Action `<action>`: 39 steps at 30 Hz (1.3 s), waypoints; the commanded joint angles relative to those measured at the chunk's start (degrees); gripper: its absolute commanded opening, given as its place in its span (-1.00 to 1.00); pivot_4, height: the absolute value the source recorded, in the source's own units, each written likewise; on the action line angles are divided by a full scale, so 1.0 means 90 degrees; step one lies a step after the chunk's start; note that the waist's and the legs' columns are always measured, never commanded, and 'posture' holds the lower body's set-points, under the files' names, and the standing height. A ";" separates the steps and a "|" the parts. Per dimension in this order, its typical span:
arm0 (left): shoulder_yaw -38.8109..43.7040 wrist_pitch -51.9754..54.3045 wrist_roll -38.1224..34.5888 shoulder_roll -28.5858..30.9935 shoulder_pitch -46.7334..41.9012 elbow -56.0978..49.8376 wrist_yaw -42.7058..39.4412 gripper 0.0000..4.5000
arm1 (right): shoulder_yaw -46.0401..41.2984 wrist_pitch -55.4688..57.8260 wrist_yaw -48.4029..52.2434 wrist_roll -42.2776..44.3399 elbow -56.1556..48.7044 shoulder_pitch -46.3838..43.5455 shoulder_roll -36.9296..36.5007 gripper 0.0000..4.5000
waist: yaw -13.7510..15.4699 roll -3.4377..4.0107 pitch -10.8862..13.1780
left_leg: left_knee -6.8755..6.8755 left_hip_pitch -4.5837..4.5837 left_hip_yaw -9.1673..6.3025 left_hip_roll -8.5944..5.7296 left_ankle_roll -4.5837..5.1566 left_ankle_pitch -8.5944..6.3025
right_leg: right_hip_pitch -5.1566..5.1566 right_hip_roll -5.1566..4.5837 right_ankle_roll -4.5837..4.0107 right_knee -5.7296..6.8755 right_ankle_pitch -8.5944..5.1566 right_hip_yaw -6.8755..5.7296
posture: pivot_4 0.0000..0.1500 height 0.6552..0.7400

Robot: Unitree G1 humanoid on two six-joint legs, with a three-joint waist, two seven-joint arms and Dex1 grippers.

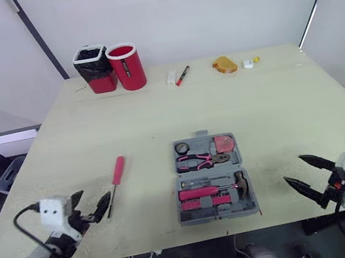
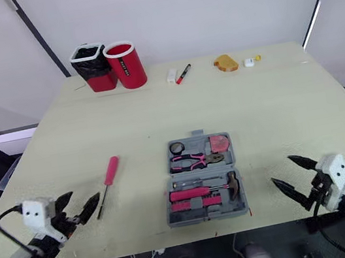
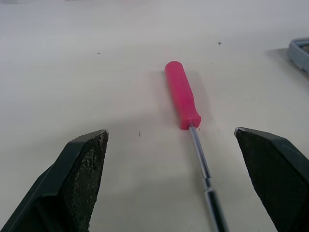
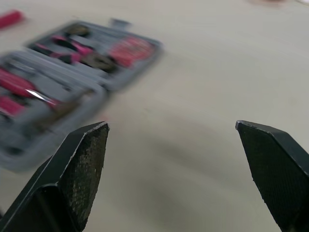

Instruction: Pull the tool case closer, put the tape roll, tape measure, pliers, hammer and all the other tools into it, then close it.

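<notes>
- The case (image 1: 212, 178) lies open near the middle of the table's (image 1: 274, 105) front edge, both grey halves flat. The pliers (image 1: 199, 160), the hammer (image 1: 240, 184) and other tools sit in its moulded slots.
- One tool is out: a pink screwdriver (image 1: 116, 180), on the bare table between the case and the front left corner. Its shaft tip points at the front edge.
- The left gripper (image 1: 95, 201) hovers by the front left corner, fingers spread wide. The shaft tip is just ahead of them, and the pink handle lies further on.
- The right gripper (image 1: 293, 168) sits near the front right corner, fingers also spread and holding nothing, apart from the case.
- The screwdriver looks light and stiff. Its round, smooth handle could roll or slip, and the thin steel shaft gives a poor grip.
- It is probably best pinched across the middle of the handle, with the fingers square to it.
- The case looks like rigid plastic and is likely fairly heavy with tools in it.
- Lifting the far half's outer edge and swinging it over should fold it shut. Any tool not seated in its slot could block that.
- A black cup (image 1: 94, 69), a red cup (image 1: 127, 66) and a marker (image 1: 182, 75) stand along the back edge.
</notes>
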 commanded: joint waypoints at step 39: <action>-0.1164 0.2177 0.0617 -0.1139 -0.0020 -0.2321 0.2262 -0.81 | 0.1360 -0.0037 0.1528 0.0134 -0.0361 -0.1602 -0.0648 1.00 | 0.0033 -0.0021 -0.0013 | 0.0003 -0.0011 -0.0083 -0.0002 -0.0001 0.0000 | 0.0015 -0.0018 0.0001 -0.0002 0.0002 -0.0031 | 1.00 1.00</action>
